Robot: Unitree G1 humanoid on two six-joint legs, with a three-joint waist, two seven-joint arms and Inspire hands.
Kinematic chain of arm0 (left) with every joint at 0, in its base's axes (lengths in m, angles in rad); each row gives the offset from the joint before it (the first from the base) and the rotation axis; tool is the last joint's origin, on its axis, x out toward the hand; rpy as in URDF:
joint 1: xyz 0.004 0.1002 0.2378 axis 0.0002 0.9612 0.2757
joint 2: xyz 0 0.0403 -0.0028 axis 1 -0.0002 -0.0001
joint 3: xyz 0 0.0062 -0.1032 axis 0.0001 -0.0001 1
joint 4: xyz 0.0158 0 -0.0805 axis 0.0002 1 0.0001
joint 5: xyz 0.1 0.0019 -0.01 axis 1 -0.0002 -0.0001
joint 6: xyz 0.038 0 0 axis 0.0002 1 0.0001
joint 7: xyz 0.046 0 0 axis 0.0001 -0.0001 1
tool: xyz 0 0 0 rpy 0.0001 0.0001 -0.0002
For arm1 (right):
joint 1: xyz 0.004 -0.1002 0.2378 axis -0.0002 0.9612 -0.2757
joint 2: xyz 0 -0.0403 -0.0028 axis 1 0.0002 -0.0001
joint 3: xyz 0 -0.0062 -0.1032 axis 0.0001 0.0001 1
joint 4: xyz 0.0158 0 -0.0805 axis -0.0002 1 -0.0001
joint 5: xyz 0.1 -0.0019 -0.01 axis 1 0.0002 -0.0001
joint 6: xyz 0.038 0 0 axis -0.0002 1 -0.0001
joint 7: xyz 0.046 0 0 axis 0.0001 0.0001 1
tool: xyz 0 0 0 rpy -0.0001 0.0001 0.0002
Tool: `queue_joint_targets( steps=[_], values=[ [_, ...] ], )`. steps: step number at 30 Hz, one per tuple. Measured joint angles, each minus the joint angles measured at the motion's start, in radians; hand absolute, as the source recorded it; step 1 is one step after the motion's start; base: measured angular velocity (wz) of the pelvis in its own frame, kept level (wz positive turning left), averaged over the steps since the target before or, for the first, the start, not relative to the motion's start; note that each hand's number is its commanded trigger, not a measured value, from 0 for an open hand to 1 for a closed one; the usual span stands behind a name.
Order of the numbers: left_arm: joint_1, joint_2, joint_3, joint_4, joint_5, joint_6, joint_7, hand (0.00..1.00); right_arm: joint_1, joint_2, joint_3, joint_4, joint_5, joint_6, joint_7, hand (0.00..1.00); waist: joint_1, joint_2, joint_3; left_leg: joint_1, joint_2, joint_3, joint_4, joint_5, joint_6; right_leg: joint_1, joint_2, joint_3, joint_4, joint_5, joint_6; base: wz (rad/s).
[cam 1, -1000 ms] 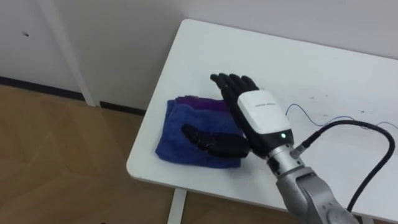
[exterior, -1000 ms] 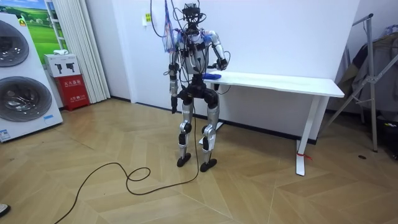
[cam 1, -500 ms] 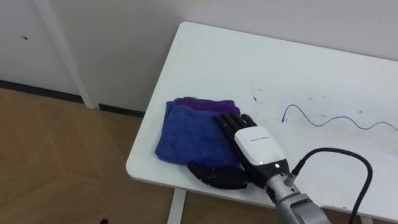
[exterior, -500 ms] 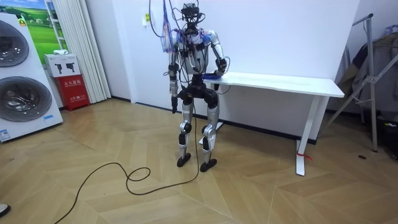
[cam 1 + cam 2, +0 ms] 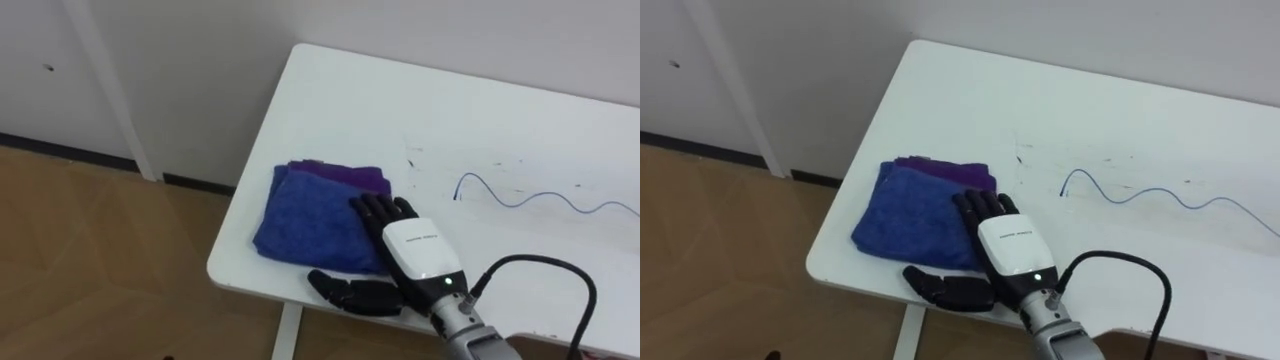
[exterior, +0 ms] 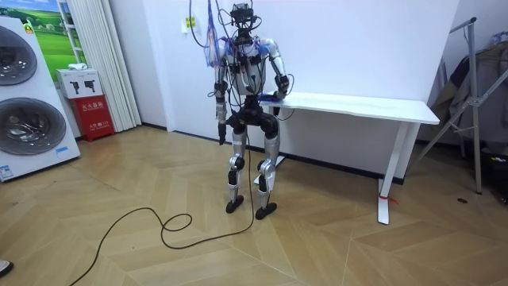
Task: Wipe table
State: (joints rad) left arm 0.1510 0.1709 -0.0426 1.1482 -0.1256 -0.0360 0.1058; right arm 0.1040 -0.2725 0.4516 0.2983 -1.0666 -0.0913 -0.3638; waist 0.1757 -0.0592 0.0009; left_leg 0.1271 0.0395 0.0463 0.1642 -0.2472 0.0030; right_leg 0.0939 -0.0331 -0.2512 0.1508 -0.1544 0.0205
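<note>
**Cloth** (image 5: pixel 310 210): blue over purple, folded flat. It lies on the white table (image 5: pixel 400 110) at its near left corner, close to both the left end and the near edge.

**Lie and axis:** the fold is close to square. Its slightly longer sides run along the table's near edge, and its short sides follow the table's left end. A purple layer shows as a strip along the far side, toward the wall. The blue layer faces up.

**Right hand** (image 5: pixel 420 250): enters from the lower right, palm down. Its fingers (image 5: pixel 385 210) are straight and lie on top of the cloth's near right part, pointing away from the robot. The thumb (image 5: pixel 350 293) is spread wide to the left and lies just in front of the cloth's near edge, at the table's rim. The hand is flat and open, with nothing pinched or curled round.

**Left hand** (image 6: pixel 221 137): hangs at the robot's side in the room view.

**Table markings:** a wavy blue line (image 5: pixel 520 195) is drawn to the right of the cloth, apart from it. Small dark marks (image 5: pixel 410 163) sit between the line and the cloth's far right corner.

**Robot position:** it stands upright at the table's end on the room view's left.

**Surroundings:** wooden floor (image 5: pixel 100 260), a washing machine (image 6: pixel 28 103) at the room view's far left, and a red box (image 6: pixel 95 115) beside it.
</note>
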Motion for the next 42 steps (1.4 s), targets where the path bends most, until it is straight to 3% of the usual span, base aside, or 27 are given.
queue_joint_targets(
  steps=[6,11,19,26,31,37,42],
  values=[
    [-0.001,-0.005,-0.001,-0.003,0.000,0.001,0.001,0.00,-0.006,0.002,-0.001,-0.021,-0.002,0.006,-0.004,0.00,0.008,-0.003,-0.0029,-0.002,0.000,0.003,-0.001,0.000,0.000,-0.005,0.000,0.003,0.001,0.000,0.000,-0.01],
    [-0.001,-0.004,-0.010,-0.002,0.000,0.001,0.020,0.00,-0.017,-0.004,-0.001,-0.155,-0.002,0.000,-0.036,0.00,0.012,-0.001,-0.0016,0.000,0.000,0.004,-0.001,0.000,0.000,-0.005,0.000,0.002,0.001,0.000,0.000,-0.01],
    [0.017,-0.002,0.001,-0.001,0.011,0.001,0.020,0.00,-0.052,-0.004,-0.002,-0.232,0.007,-0.004,-0.069,0.00,0.023,-0.002,-0.0019,0.001,0.000,-0.003,0.000,0.000,0.000,0.002,0.000,-0.009,0.000,0.000,0.000,0.02],
    [0.024,0.000,0.013,0.000,0.012,0.024,0.008,0.00,-0.110,-0.002,-0.003,-0.248,0.006,-0.001,-0.070,0.00,0.024,-0.002,-0.0021,-0.008,0.000,-0.014,0.004,0.000,0.000,0.001,-0.001,-0.024,0.000,0.000,0.000,0.05],
    [0.020,-0.001,0.012,-0.002,0.053,0.046,0.010,0.00,-0.118,-0.004,0.000,-0.203,0.005,0.017,-0.071,0.00,0.026,-0.001,-0.0013,-0.011,0.000,-0.022,0.003,0.000,0.000,0.000,-0.001,-0.021,0.000,0.000,0.000,0.04],
    [0.021,-0.002,0.013,-0.012,0.081,0.058,0.020,0.00,-0.125,0.000,0.000,-0.097,0.007,0.072,-0.023,0.00,0.050,-0.007,-0.0021,-0.011,0.000,-0.025,0.000,0.000,0.000,-0.005,-0.001,-0.024,-0.001,0.000,0.000,-0.02],
    [0.027,-0.001,0.014,-0.006,0.091,0.059,0.021,0.00,-0.128,0.002,0.000,-0.043,0.044,0.071,0.008,0.00,0.060,-0.020,0.0117,-0.014,0.000,-0.030,0.000,0.000,-0.001,-0.005,-0.001,-0.028,-0.001,0.000,0.000,0.02]
  ],
)
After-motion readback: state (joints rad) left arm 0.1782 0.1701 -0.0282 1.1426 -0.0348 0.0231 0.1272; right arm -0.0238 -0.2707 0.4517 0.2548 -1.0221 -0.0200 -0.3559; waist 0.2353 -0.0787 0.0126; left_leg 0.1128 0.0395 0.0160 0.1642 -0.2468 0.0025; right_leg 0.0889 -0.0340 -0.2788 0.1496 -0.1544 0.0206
